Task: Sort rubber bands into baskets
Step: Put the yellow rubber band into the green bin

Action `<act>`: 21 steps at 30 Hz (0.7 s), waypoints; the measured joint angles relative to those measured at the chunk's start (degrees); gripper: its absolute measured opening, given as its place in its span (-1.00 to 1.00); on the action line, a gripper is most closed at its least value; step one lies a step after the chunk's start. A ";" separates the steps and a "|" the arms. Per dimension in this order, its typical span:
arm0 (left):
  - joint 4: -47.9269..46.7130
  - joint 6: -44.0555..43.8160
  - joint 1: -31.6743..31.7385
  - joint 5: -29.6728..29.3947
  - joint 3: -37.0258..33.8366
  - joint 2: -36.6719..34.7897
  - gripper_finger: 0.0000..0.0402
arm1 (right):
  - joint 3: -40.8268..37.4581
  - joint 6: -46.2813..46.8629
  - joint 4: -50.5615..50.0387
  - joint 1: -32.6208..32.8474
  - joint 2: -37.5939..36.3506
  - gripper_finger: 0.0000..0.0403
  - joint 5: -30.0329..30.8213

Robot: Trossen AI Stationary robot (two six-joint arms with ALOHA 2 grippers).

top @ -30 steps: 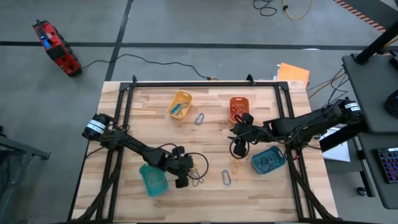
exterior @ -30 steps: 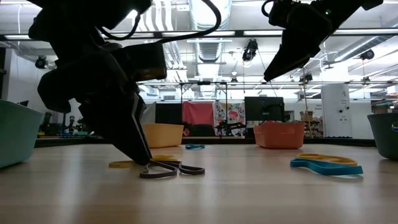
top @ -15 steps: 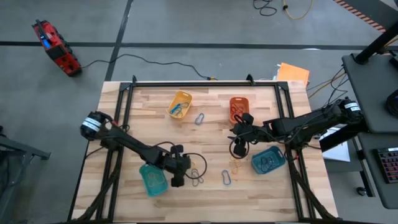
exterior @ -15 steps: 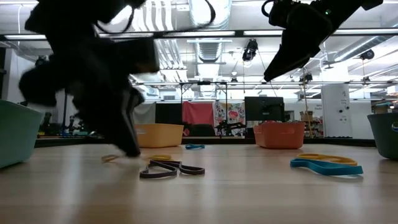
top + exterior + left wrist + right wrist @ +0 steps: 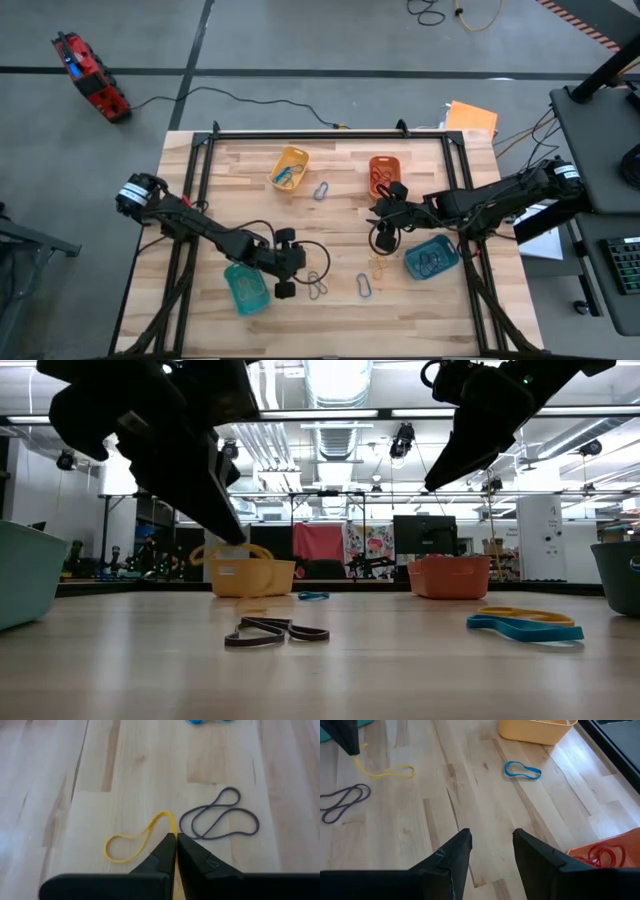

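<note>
1. The left tool (image 5: 281, 290) hung over the near-left part of the wooden surface (image 5: 340, 215), just right of the teal-green basket (image 5: 245, 288). Its fingers (image 5: 165, 851) were pinched together on a yellow rubber band (image 5: 135, 839), which dangled from the tip clear of the wood in the low view (image 5: 232, 552).
2. A grey rubber band (image 5: 220, 817), twisted into a figure-eight, lay flat on the surface just right of that tool (it also showed in the low view (image 5: 277, 631)).
3. The right tool (image 5: 379, 209) hovered above the middle-right of the surface, between the orange basket (image 5: 383, 175) and the darker blue-teal basket (image 5: 432, 258). Its fingers (image 5: 452, 854) stood partly apart with nothing between them.
4. The yellow basket (image 5: 289, 167) sat far left of centre, with blue bands in it; a blue rubber band (image 5: 522, 770) lay on the wood just beside it.
5. The orange basket held red loops (image 5: 600, 855); the darker blue-teal basket held dark loops.
6. Near centre, another blue band (image 5: 364, 285) lay on the surface, and a yellowish band (image 5: 525, 614) rested just beside it on the far side.
7. A grey-blue loop (image 5: 321, 190) lay between the yellow and orange baskets.
</note>
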 joint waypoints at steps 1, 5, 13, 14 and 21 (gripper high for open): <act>0.15 0.24 0.00 -0.05 0.11 -0.07 -1.00 | 0.00 0.00 0.00 0.00 0.00 -0.31 0.00; -0.25 1.75 -0.40 0.37 0.95 -0.62 -1.00 | -0.07 0.00 -0.07 0.00 0.00 -0.30 0.00; -18.15 3.15 -2.91 0.83 8.56 -8.33 -1.00 | -0.15 0.00 -0.09 0.00 0.00 -0.26 0.02; -20.80 3.05 -3.34 0.83 9.87 -9.37 -1.00 | -0.15 0.00 -0.10 -0.01 0.00 -0.27 0.02; -41.70 -2.37 -6.85 4.72 19.15 -14.25 -1.00 | -0.24 -0.02 -0.07 -0.02 0.00 -0.30 0.04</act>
